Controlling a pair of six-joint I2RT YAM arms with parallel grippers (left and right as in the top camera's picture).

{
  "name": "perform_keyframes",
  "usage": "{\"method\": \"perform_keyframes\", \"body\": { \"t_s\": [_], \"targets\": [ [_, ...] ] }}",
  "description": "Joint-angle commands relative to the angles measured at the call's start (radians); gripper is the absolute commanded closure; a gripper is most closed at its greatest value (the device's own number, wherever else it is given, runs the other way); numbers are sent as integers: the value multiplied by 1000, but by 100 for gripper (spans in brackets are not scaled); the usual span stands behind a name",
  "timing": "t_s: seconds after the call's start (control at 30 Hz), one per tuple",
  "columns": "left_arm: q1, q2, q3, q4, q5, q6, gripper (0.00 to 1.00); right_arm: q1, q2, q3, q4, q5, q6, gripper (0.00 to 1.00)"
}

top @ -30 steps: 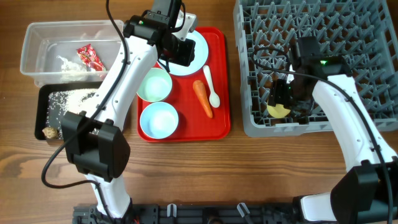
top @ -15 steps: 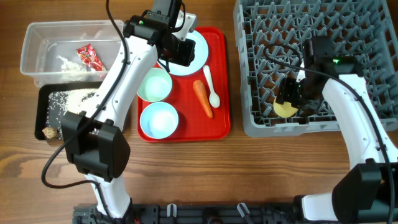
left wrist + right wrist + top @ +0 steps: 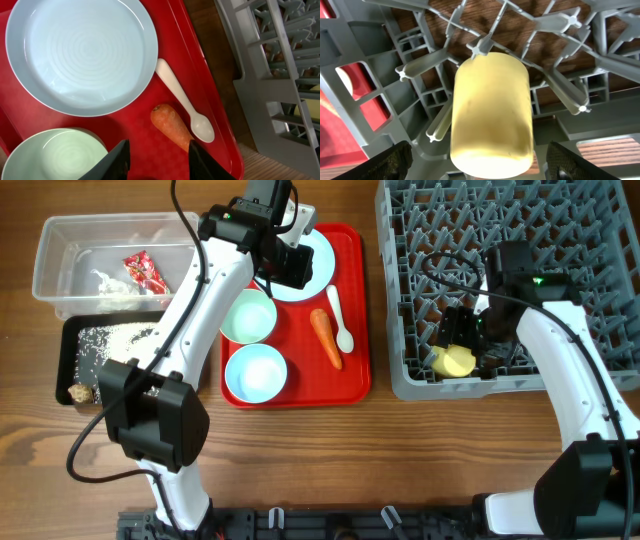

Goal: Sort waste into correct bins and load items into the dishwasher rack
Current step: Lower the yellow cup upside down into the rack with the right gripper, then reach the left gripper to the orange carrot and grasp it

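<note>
yellow cup point(image 3: 490, 115) rests among the rack point(image 3: 398, 375) pegs, right claw point(image 3: 482, 165) spread clear of it. left claw point(image 3: 157, 152) is nearer the carrot point(image 3: 169, 122), spread too, and the carrot's length runs slantwise just ahead.
</note>
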Motion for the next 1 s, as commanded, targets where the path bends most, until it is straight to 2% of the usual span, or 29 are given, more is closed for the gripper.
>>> {"method": "perform_keyframes", "body": {
  "t_s": [0.0, 0.3, 0.6, 0.7, 0.97],
  "targets": [
    [3, -2, -12, -1, -5, 4, 62, 2, 11, 39, 0, -44, -10, 10],
    [-4, -2, -12, 0, 4, -11, 60, 33, -77, 179, 7, -53, -14, 11],
    [-69, -2, -36, -14, 5, -257, 59, 39, -105, 182, 29, -53, 16, 10],
    [-103, -2, -79, 8, -1, -263, 52, 38, -105, 182, 29, -52, 16, 9],
    [-133, -2, -207, 77, -89, -450, 46, 38, -105, 182, 34, -45, 20, 9]
  ]
}}
